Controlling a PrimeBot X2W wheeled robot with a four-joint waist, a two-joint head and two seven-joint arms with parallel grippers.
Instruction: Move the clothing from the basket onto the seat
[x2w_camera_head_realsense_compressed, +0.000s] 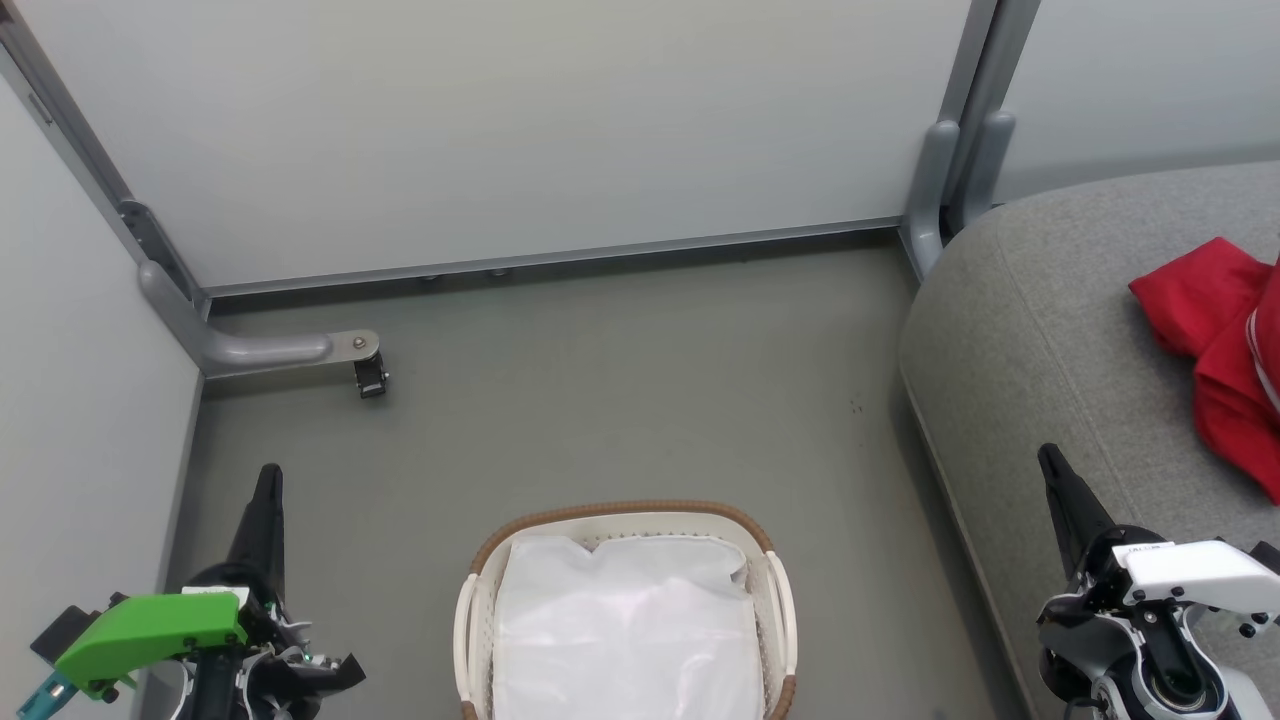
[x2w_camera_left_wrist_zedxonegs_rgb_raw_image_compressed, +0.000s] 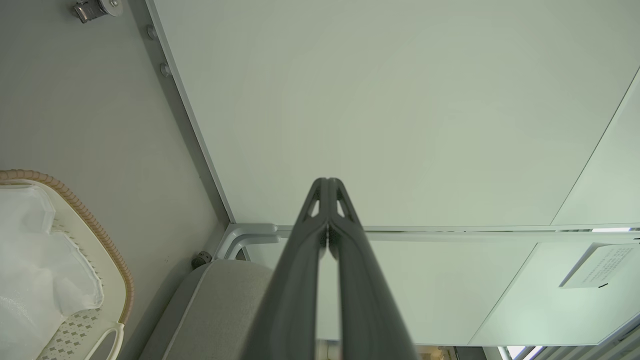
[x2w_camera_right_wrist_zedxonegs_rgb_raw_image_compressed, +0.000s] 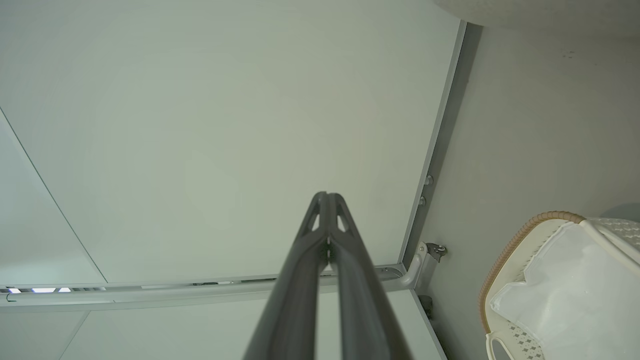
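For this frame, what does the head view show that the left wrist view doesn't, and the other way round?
Head view, not left wrist: the red clothing lying on the seat, and the right tool, shut. Left wrist, not head: a printed notice on a partition panel. Both: the basket holding a white sheet, the seat's grey edge, a caster, and the left tool, shut and empty.

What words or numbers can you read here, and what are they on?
Nothing here can be read.
White notice on the wall panel: printed lines, too small to read.
White wrist cover: tiny dark marking, too blurred to read.
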